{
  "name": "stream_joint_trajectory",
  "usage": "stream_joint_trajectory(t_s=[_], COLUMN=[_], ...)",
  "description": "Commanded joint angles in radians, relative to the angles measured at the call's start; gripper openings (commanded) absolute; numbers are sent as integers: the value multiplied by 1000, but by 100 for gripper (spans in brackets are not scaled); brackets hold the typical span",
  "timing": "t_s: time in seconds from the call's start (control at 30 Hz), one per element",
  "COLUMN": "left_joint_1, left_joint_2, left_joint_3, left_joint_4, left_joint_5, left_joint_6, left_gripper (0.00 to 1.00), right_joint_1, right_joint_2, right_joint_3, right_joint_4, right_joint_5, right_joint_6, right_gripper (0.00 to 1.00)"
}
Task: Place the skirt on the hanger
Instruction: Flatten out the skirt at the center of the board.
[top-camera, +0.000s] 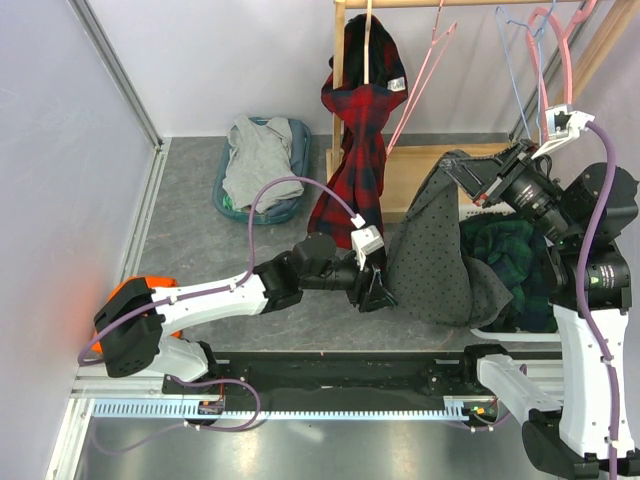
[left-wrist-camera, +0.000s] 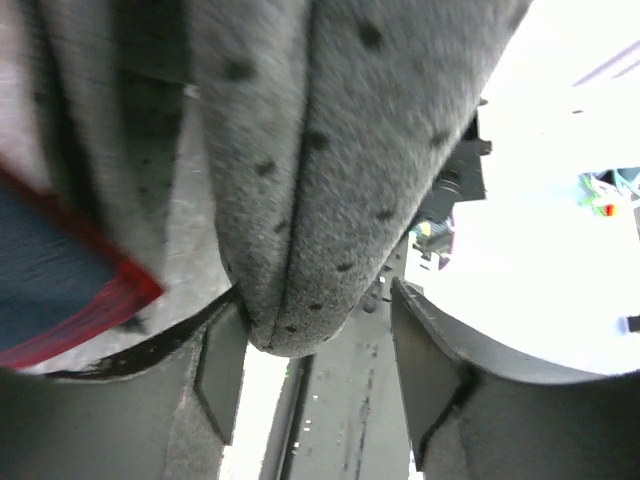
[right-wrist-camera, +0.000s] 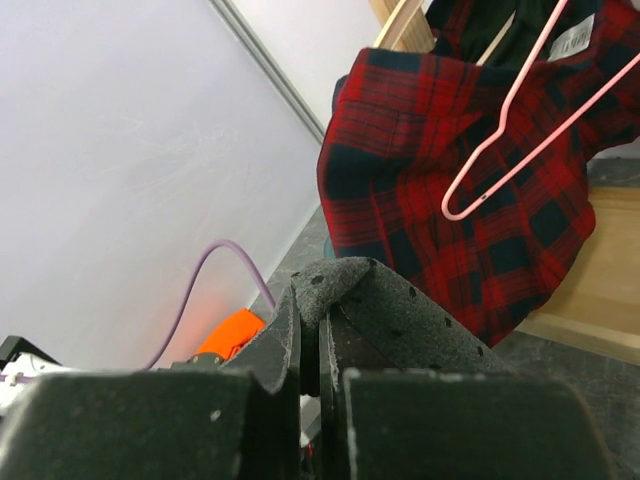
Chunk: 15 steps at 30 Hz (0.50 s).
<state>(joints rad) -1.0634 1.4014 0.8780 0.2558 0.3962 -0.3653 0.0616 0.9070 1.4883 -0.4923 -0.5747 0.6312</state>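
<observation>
The grey polka-dot skirt hangs in a long fold from my right gripper, which is shut on its top edge. In the right wrist view the jaws pinch the skirt fabric. My left gripper is open at the skirt's lower left edge. In the left wrist view the skirt's folded hem dips between the open fingers, close to the left one. A pink hanger hangs empty on the wooden rack, also seen in the right wrist view.
A red plaid garment hangs on the rack right behind the left gripper. A blue basket with grey clothes sits at the back left. A green plaid garment lies under the right arm. More hangers hang at the right.
</observation>
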Motion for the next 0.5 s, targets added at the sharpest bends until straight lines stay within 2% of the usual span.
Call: stream_joint_trajectory(t_s=[0.0,0.1,0.2,0.23,0.3,0.33,0.47], left_joint_1=[-33,-41,-41,-41,-41,-41,-41], left_joint_2=[8,24,18,13,-5,-15,-74], left_joint_3=[4,7,13,12,16,22,76], left_joint_4=[54,69,69,65,30,7,-186], left_joint_5=[79,43,-9,-23,-72,-88,-190], left_joint_6=[6,-3,-3,0,0,3,29], left_gripper=[66,64,49,34,18,3,2], right_joint_1=[0,1,0,0,0,0,0], right_joint_2=[9,12,7,3,1,3,18], right_joint_3=[84,95,86,84,79,78,72], right_joint_4=[54,55,51,46,25,17,-26], right_joint_5=[35,30,24,27,50,61,148], right_joint_6=[16,24,28,24,13,4,-34], right_gripper=[0,0,0,0,0,0,0])
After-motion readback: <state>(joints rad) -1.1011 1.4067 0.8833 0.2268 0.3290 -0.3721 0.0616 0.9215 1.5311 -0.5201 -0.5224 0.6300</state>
